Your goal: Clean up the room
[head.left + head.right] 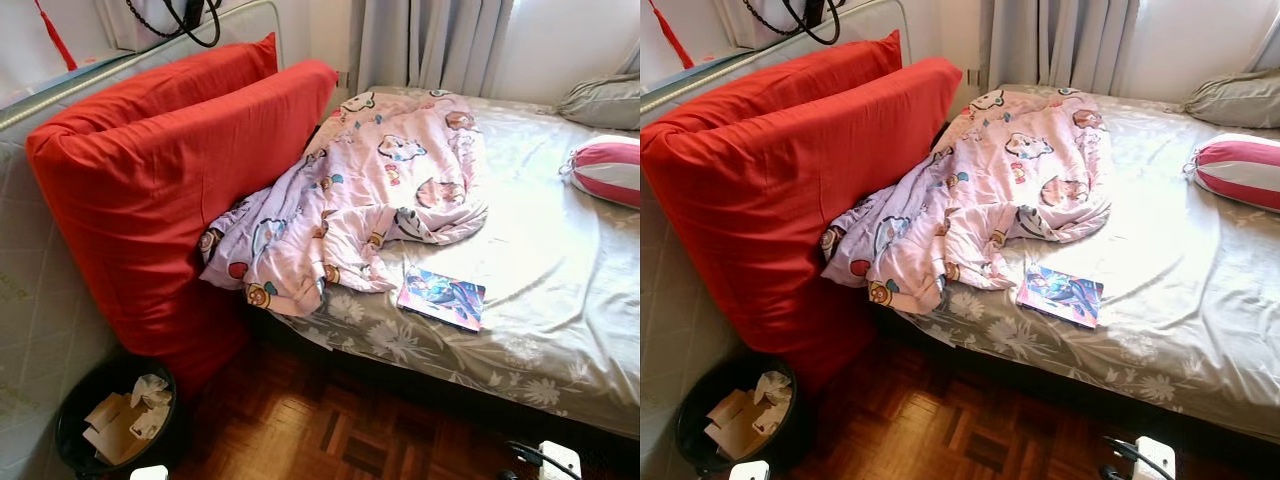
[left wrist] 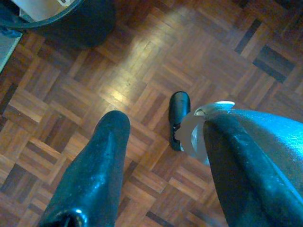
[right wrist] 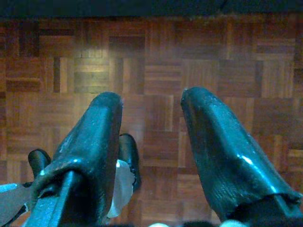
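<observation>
crumpled blanket [image 1: 370, 195] on bed [image 1: 560, 300]; left claw [image 2: 161, 156] and right claw [image 3: 149, 142] spread, holding nothing.

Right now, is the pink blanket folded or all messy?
Messy. The pink blanket lies crumpled in a heap on the bed, one end spilling against the red cushion.

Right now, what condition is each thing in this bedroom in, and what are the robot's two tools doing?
Pink blanket: crumpled, one end hanging off the bed.
Book: closed, flat near the bed's edge.
Red cushions: upright against the wall.
Bin: holding paper and cardboard.
Left tool: open, above floor.
Right tool: open, above floor.
</observation>
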### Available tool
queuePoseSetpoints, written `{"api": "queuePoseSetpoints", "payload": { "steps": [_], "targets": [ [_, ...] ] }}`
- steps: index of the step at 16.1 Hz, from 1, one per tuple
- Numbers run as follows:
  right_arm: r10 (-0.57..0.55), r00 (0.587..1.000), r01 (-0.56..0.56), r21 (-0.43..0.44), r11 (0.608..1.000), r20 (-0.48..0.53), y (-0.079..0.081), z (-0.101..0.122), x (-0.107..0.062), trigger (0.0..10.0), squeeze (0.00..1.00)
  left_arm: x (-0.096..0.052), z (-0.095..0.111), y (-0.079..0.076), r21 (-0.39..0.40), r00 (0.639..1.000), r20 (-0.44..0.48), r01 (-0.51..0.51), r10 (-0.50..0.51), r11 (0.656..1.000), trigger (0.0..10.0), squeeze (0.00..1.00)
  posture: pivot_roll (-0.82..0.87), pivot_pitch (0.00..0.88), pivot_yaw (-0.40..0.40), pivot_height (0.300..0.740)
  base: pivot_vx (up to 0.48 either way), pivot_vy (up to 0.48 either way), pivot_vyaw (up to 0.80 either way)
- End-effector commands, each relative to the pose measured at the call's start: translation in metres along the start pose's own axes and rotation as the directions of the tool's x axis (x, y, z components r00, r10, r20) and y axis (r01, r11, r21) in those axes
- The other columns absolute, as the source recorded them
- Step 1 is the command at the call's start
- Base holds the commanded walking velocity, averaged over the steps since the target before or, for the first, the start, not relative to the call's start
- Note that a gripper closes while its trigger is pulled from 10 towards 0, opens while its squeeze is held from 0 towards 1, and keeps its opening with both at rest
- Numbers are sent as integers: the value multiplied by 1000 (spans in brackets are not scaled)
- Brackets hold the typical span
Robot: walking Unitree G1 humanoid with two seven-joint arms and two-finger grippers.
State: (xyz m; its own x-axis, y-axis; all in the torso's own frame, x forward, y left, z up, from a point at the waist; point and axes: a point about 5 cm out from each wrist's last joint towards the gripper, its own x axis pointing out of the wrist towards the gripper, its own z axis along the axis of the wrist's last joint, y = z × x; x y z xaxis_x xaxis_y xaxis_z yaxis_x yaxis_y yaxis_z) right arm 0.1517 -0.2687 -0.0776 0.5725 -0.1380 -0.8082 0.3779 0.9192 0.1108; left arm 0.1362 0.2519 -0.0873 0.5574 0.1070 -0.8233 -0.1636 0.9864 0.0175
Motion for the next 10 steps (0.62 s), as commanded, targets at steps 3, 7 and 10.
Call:
{"api": "queuePoseSetpoints", "payload": {
  "steps": [3,7,10],
  "targets": [
    [0,1000,0,15,1000,5,1,1,0,10000,0,-1,-3,1,-8,1000,-10,-6,6,1000,10000,0,-5,0,15,740,187,0,0],
    [2,1000,-2,8,1000,2,0,1,0,10000,0,-1,-3,1,-6,1000,-13,-1,1,1000,10000,0,-7,0,14,740,291,0,0],
    [4,1000,-4,6,1000,-1,0,1,0,10000,0,-1,-4,1,-10,1000,-13,-2,2,1000,10000,0,-4,0,11,740,292,0,0]
  ]
}}
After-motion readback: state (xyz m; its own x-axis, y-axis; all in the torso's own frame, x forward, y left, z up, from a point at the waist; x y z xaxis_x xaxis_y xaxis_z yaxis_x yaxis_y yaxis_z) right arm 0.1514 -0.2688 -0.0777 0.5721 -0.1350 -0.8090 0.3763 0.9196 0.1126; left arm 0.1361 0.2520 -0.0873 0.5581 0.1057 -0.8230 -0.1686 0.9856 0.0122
